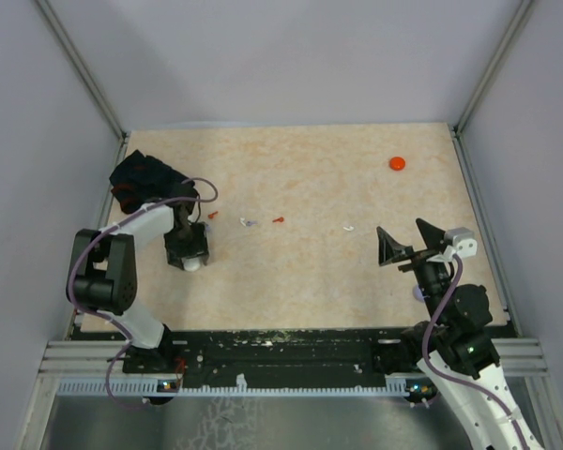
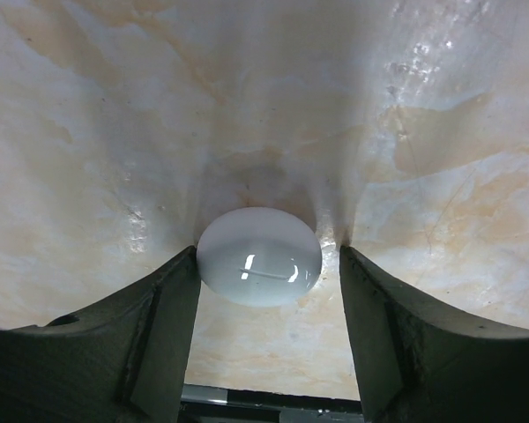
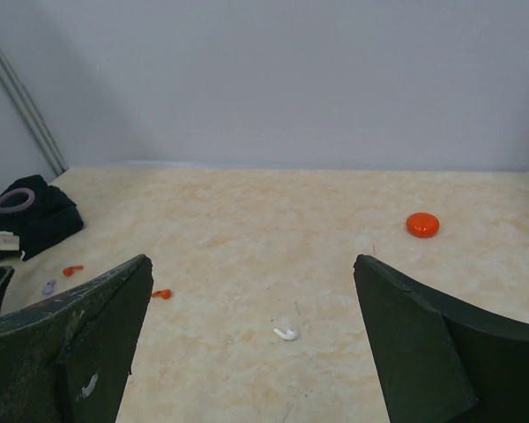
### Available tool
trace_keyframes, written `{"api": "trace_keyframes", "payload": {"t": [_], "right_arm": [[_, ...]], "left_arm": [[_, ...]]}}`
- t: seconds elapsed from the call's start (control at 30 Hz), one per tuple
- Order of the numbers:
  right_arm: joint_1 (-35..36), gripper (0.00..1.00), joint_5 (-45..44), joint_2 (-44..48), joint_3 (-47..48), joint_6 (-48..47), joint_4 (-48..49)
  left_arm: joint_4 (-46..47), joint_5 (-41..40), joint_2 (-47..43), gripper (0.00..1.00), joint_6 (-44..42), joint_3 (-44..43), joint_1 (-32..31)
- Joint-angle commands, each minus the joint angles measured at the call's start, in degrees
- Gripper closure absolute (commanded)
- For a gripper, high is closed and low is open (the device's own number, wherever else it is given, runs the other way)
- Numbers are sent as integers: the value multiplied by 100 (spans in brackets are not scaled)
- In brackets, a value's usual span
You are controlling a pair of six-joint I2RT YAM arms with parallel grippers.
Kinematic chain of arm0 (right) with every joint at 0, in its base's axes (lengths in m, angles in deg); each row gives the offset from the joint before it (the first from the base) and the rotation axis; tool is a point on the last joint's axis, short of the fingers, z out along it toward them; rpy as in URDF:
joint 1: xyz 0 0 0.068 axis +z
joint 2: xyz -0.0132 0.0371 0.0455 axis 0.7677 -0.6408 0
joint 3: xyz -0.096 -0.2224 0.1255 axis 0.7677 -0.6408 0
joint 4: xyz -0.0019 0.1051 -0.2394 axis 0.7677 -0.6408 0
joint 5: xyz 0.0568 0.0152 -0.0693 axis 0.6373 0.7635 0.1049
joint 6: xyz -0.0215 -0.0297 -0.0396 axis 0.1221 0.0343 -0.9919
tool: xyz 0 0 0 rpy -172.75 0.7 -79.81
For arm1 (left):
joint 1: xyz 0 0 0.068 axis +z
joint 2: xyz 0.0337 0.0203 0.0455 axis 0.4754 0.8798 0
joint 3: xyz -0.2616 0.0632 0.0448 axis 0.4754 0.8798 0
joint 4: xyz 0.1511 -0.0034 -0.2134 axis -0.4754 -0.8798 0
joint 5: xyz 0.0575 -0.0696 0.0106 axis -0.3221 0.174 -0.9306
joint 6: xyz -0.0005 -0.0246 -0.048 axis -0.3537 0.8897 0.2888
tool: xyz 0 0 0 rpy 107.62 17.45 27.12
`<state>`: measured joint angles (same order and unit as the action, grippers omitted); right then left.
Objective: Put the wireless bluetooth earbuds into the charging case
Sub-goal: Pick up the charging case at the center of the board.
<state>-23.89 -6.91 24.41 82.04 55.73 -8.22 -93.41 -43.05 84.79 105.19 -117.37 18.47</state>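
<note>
**Ana:** Where does the left claw stand?

**Ben:** Low over the bench, with its jaws spread on either side of the white charging case. The left jaw looks to be touching the case's edge. The right one shows a sliver of bench between itself and the case. So it straddles the case and isn't pinching it yet.

**Ana:** And the earbuds?

**Ben:** All loose on the bench, none in the case. A pale purple earbud and a red one lie just beyond the left claw. Going right there's another pale purple earbud, then a second red earbud. A white earbud sits over toward the right claw, which hangs above the bench, spread wide and holding nothing.

**Ana:** How would you take the case well?

**Ben:** Centre it first, so both jaws meet it together and it isn't shoved sideways. It's glossy and domed, so I'd expect it to pop out if pinched high. I'd keep the pads low, at its widest line, and squeeze gently. The lid looks shut, so I'd grip the lower body and leave the top free to open. I can't tell where the hinge is.

**Ana:** Anything in the way?

**Ben:** Only that nearest red earbud and the pale purple one right beside the claw, which a careless swing could sweep off. The orange-red disc is well apart from the claw, but the black cloth lies close behind it.
</note>
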Motion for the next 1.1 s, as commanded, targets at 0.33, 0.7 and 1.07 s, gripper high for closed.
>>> {"api": "trace_keyframes", "payload": {"t": [0.33,0.7,1.07], "right_arm": [[81,4,111,-66,43,-56,242],[81,4,241,-199,107,-47,174],[81,3,1030,-474,339,191,221]], "left_arm": [[148,-54,-53,38,-25,46,-155],[266,14,-476,51,240,184,-589],[943,228,-1496,52,1064,160,-1488]]}}
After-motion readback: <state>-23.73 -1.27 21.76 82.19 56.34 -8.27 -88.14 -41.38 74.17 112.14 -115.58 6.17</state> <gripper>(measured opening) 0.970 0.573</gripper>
